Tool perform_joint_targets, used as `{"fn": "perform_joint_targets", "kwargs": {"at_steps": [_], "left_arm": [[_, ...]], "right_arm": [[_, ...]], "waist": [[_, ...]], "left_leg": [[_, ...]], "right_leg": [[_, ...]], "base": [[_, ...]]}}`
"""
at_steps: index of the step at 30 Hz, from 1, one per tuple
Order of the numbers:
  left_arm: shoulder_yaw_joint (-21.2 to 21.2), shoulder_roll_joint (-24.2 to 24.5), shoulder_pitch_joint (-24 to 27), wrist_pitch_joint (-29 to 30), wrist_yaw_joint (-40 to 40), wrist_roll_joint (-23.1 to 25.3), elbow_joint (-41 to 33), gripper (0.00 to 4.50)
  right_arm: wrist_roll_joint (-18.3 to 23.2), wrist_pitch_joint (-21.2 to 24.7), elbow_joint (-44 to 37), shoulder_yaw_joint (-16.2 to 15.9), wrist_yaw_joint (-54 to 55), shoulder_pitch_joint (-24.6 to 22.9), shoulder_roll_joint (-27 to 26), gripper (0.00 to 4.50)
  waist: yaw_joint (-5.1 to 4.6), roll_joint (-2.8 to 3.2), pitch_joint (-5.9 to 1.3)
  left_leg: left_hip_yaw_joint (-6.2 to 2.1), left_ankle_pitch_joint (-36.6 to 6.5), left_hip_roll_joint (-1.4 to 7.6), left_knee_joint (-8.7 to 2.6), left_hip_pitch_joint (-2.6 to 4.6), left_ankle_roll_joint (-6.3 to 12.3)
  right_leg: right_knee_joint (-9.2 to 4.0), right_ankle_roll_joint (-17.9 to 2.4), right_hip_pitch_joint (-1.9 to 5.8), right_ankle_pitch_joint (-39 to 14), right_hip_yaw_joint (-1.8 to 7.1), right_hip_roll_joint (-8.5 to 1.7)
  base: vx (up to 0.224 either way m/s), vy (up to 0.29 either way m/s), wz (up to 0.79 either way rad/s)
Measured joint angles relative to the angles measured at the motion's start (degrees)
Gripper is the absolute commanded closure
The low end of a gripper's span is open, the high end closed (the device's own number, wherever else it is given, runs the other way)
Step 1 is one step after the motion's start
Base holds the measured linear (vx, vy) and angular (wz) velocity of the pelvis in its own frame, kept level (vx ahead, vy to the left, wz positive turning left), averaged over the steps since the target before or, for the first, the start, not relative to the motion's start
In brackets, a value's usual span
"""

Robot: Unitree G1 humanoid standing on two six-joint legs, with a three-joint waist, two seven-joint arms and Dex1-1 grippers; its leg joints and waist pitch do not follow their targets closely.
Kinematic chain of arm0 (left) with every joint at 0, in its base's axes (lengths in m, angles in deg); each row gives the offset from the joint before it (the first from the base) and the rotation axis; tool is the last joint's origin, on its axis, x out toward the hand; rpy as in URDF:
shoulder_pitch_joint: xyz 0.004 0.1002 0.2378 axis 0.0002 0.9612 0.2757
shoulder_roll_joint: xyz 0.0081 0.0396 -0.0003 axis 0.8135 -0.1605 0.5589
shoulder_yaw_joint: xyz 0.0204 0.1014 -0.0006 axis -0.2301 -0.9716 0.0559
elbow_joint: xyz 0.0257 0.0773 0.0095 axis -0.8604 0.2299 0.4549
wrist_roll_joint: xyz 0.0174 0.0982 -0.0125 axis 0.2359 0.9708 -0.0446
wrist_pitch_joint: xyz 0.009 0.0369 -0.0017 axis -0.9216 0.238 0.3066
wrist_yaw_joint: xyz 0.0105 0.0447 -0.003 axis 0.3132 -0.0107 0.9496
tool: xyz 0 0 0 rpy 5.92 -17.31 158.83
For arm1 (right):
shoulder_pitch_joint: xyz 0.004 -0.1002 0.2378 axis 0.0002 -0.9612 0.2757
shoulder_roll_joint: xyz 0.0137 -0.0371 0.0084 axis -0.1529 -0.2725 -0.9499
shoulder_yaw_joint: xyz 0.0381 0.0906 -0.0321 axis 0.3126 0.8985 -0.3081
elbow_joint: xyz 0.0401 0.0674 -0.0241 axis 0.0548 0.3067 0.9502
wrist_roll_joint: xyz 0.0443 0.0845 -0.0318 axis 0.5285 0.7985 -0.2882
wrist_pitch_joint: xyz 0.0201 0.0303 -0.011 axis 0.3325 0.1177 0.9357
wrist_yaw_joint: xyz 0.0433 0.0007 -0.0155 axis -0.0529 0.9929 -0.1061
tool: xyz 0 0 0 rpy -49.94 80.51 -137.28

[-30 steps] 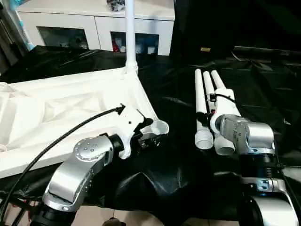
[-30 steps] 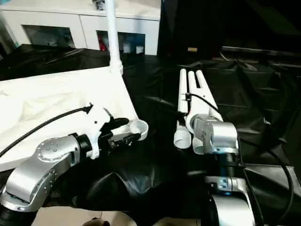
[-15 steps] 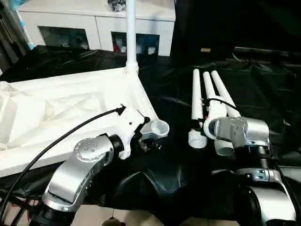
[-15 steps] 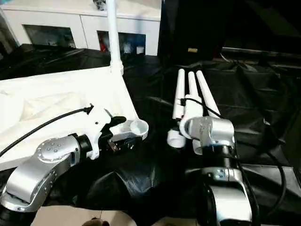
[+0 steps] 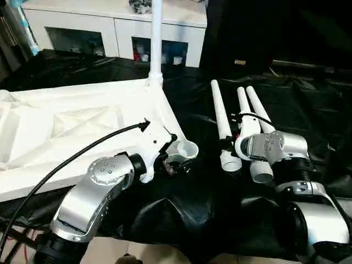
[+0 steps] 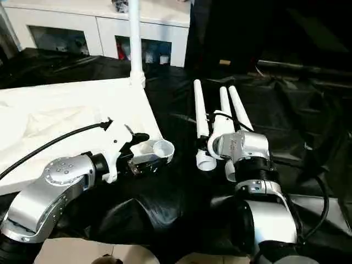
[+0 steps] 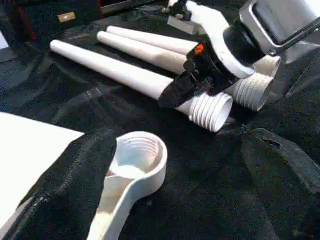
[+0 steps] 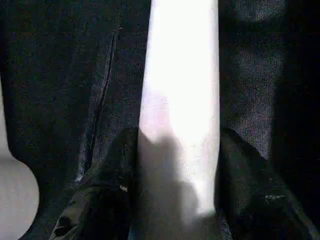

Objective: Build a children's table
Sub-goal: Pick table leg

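Table top: we see the white square top (image 5: pixel 66 132) lying upside down on the left of the desk (image 5: pixel 198 214), ribbed underside up, its near right corner socket (image 5: pixel 186 149) reaching out over the black cloth.
Fitted leg: one white tubular leg (image 5: pixel 156 38) stands upright in the far right corner socket of the top.
Loose legs: three more legs lie on the cloth to the right of the top, threaded ends toward us; the leftmost leg (image 5: pixel 220 121) is angled a little away from the other two (image 5: pixel 254 107), which lie close together.
Left hand: our left hand (image 5: pixel 171 163) sits at the near right corner socket, its black fingers (image 7: pixel 65 190) spread wide apart, one on either side of the socket; we cannot tell whether they touch it.
Right hand: our right hand (image 6: pixel 202 144) is down over the leftmost loose leg near its threaded end; its two black fingers (image 8: pixel 100 200) stand on either side of the tube, close against it, though we cannot tell whether they actually press on it.
Desk: draped in wrinkled black cloth, it carries the top and all the legs.
Background: a white cabinet with glass doors (image 5: pixel 110 33) stands beyond the far edge of the desk.
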Motion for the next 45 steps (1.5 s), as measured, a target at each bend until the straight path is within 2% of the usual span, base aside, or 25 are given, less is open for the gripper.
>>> {"fn": "perform_joint_targets", "kwargs": {"at_steps": [5, 13, 16, 20, 22, 23, 26, 30, 33, 36, 40, 42, 45], "left_arm": [[0.0, -0.1, -0.3, -0.1, 0.2, 0.0, 0.0, 0.00], [1.7, -1.6, -2.9, -1.3, 3.5, 1.0, 3.2, 0.00], [2.9, -2.6, -4.5, -1.8, 4.6, 1.0, 5.0, 0.00], [6.0, -5.1, -8.6, -2.6, 6.4, 0.2, 6.7, 0.00], [7.8, -6.8, -10.3, -2.6, 7.3, -1.0, 8.3, 0.00], [9.8, -9.0, -12.5, -2.2, 8.1, -3.1, 10.3, 0.00], [14.6, -12.3, -18.2, -1.1, 10.0, -7.4, 14.1, 0.00], [21.5, -14.7, -24.7, 0.7, 12.1, -13.1, 20.2, 0.00], [25.5, -16.2, -26.9, 2.9, 12.5, -17.4, 23.3, 0.00], [28.3, -18.1, -28.7, 5.9, 12.5, -21.9, 24.6, 0.00], [28.4, -19.4, -29.8, 7.8, 12.3, -24.2, 24.6, 0.00], [28.2, -20.1, -29.7, 8.4, 12.3, -25.2, 24.6, 0.29], [28.2, -20.2, -29.7, 9.6, 12.3, -26.4, 24.1, 0.42]], "right_arm": [[-0.2, -3.8, 3.0, 0.0, 0.4, 0.9, 0.5, 2.57], [0.2, -6.2, 2.7, 0.1, 0.5, 0.8, 0.5, 2.57], [1.1, -6.2, -0.1, 0.6, -0.2, 0.3, 0.5, 2.57], [5.9, -6.2, -7.9, 2.8, -4.6, -0.4, -0.5, 2.57], [9.9, -6.3, -11.7, 4.2, -9.2, -1.2, -1.1, 2.57], [13.9, -6.2, -16.6, 4.6, -14.5, -3.6, -1.2, 2.58], [21.5, -4.8, -26.2, 3.8, -24.5, -8.0, -1.8, 2.59], [27.0, -2.5, -34.3, 2.1, -31.5, -12.1, -1.2, 2.59], [29.1, -1.3, -37.3, 0.6, -34.4, -14.2, -1.1, 2.59], [29.7, -0.9, -39.6, -0.1, -35.9, -16.3, -0.4, 2.59], [30.4, -0.8, -41.4, -2.2, -37.2, -16.7, -0.6, 2.59], [30.3, -0.9, -42.2, -3.0, -37.2, -17.0, 0.0, 2.59], [29.8, -1.5, -42.4, -4.1, -37.1, -17.7, 0.4, 2.59]], "waist": [[0.03, -0.07, 0.00], [0.03, -0.06, 0.01], [0.07, -0.01, 0.04], [0.26, 0.13, 0.09], [0.37, 0.25, 0.11], [0.60, 0.25, 0.12], [1.44, 0.27, 0.11], [1.76, 0.29, 0.10], [2.12, 0.38, 0.11], [2.90, 0.48, 0.14], [3.11, 0.62, 0.13], [3.16, 0.62, 0.14], [3.17, 0.62, 0.14]], "left_leg": [[-0.01, 0.0, 0.01, 0.00, 0.00, -0.01], [-0.04, 0.0, 0.01, 0.00, -0.03, -0.03], [-0.05, 0.0, 0.01, 0.00, -0.09, -0.03], [-0.06, 0.0, 0.01, 0.01, -0.11, -0.02], [-0.06, 0.0, 0.01, 0.01, -0.11, -0.01], [-0.03, 0.0, 0.01, 0.01, -0.16, 0.00], [-0.08, 0.0, 0.03, 0.01, -0.13, 0.02], [-0.08, 0.0, 0.03, 0.02, -0.07, 0.02], [-0.12, 0.0, 0.03, 0.05, -0.08, 0.02], [-0.15, 0.0, 0.03, 0.06, -0.10, 0.01], [-0.15, 0.0, 0.03, 0.06, -0.09, 0.01], [-0.16, 0.0, 0.03, 0.06, -0.11, 0.01], [-0.16, 0.0, 0.03, 0.06, -0.11, 0.01]], "right_leg": [[0.00, 0.1, 0.00, 0.0, -0.02, 0.00], [-0.01, 0.0, -0.02, 0.2, -0.02, 0.00], [-0.02, 0.0, -0.04, 0.2, -0.03, 0.00], [-0.04, 0.0, -0.06, 0.2, -0.02, 0.00], [-0.06, 0.0, -0.06, 0.2, 0.00, 0.00], [-0.11, 0.0, -0.06, 0.2, -0.05, 0.01], [-0.12, 0.0, -0.05, 0.2, -0.06, 0.01], [-0.12, 0.0, 0.00, 0.2, -0.05, 0.00], [-0.12, -0.1, 0.00, 0.2, -0.07, 0.00], [-0.12, -0.1, 0.00, 0.3, -0.10, 0.00], [-0.12, -0.1, 0.01, 0.3, -0.11, 0.00], [-0.15, -0.1, 0.01, 0.3, -0.11, 0.00], [-0.18, -0.1, 0.01, 0.2, -0.11, 0.00]], "base": [[0.000, 0.000, 0.00], [0.000, 0.000, 0.00], [0.000, 0.000, 0.00], [0.000, 0.000, 0.00], [0.000, 0.000, 0.00], [0.000, 0.000, 0.00], [0.000, 0.000, 0.00], [0.000, 0.000, 0.00], [0.000, 0.000, 0.00], [0.000, 0.000, 0.00], [0.000, 0.000, 0.00], [0.000, 0.000, 0.00], [0.000, 0.000, 0.00]]}}
